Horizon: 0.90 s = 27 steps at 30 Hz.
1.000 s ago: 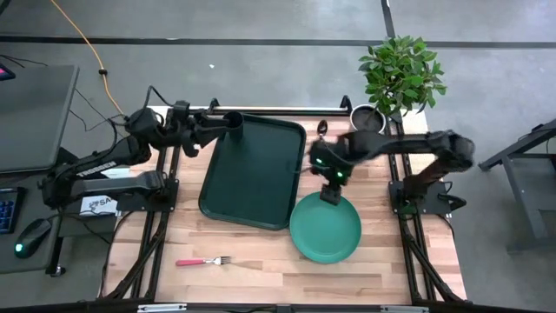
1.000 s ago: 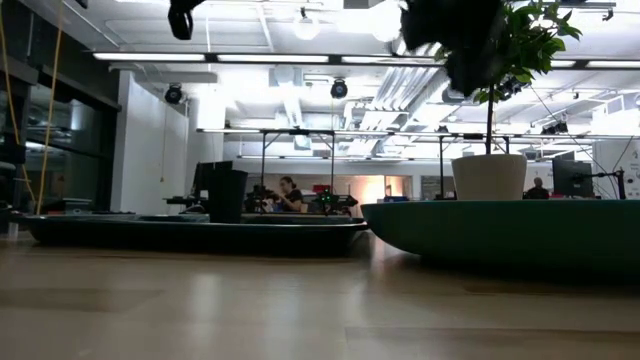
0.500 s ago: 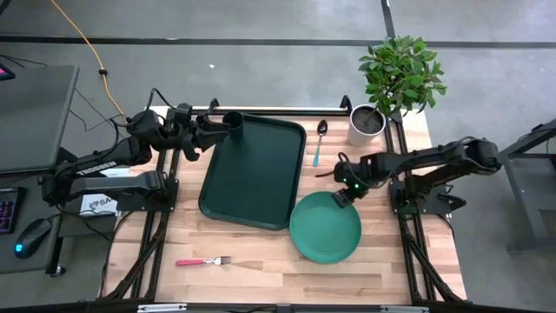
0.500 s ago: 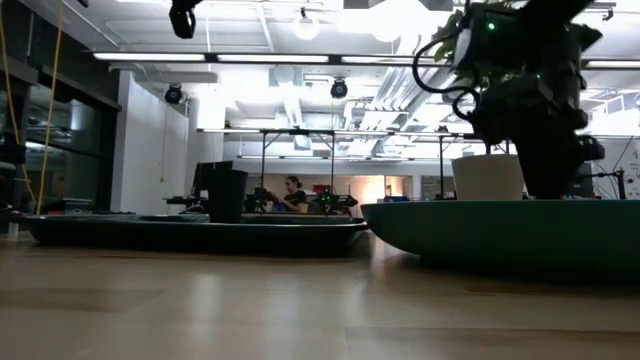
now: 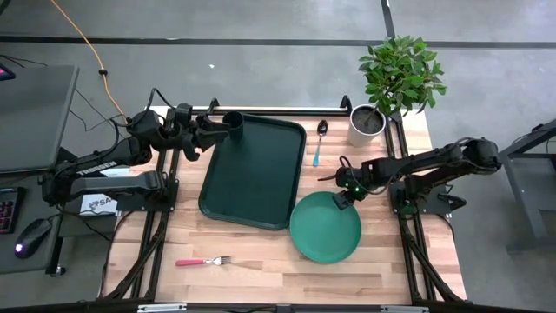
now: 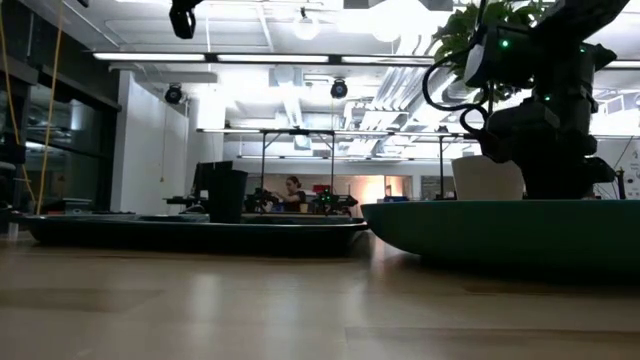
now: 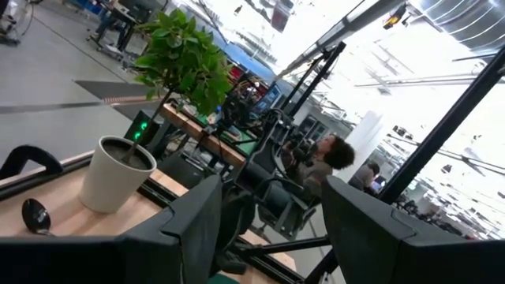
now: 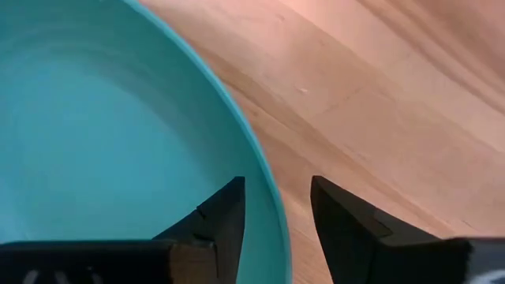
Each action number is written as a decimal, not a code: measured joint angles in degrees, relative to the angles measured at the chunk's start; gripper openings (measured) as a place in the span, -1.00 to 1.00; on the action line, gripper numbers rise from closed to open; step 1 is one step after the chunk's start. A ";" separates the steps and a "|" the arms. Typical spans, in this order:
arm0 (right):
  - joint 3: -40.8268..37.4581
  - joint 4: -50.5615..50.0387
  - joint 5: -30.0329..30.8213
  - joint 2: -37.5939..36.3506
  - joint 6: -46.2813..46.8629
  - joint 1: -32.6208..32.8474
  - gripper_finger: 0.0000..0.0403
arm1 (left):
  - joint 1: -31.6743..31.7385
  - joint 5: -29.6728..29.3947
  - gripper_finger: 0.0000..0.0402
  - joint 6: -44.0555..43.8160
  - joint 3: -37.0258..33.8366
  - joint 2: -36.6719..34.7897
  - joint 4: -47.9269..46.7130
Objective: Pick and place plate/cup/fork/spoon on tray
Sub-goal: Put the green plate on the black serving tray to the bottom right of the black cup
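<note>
High view: right pincer (image 5: pixel 343 199) poised low at the far rim of the round, flat teal-green plate (image 5: pixel 325 229), which lies on the wooden worktop (image 5: pixel 252 252) just beside the near right corner of the large dark green rectangular tray (image 5: pixel 252 169). Tray to the left of the plate, so any carry goes leftward. Left pincer (image 5: pixel 221 129) parked at the tray's far left corner, next to the small dark cylindrical cup (image 5: pixel 233 121); well apart from the plate, right arm clearly nearer.

Low view: right pincer (image 6: pixel 545 185) directly above the plate's rim (image 6: pixel 500 225), apparently at its level.

Left wrist view: fingers spread apart, nothing between them.

Right wrist view: fingers (image 8: pixel 217 217) narrowly parted, straddling the plate's edge (image 8: pixel 272 221), one inside over the teal, one outside over wood. Not yet closed on it, by the look.
</note>
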 joint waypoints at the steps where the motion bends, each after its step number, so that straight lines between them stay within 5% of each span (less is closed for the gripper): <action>1: -0.06 0.05 -0.16 0.00 -0.01 0.19 -0.35 | 0.00 0.00 0.01 0.00 0.00 0.00 0.00; 11: 0.29 -0.34 -1.47 0.02 -0.68 0.94 -0.95 | 0.00 0.00 0.01 0.00 0.00 0.00 0.00; 22: 17.18 -13.75 -8.71 -8.19 -11.32 0.20 -0.99 | 0.02 0.00 0.01 -0.01 0.00 0.00 0.05; 27: 24.41 -12.58 -2.18 -5.63 -9.73 -0.96 -0.99 | 0.02 0.00 0.01 -1.68 0.00 0.02 1.87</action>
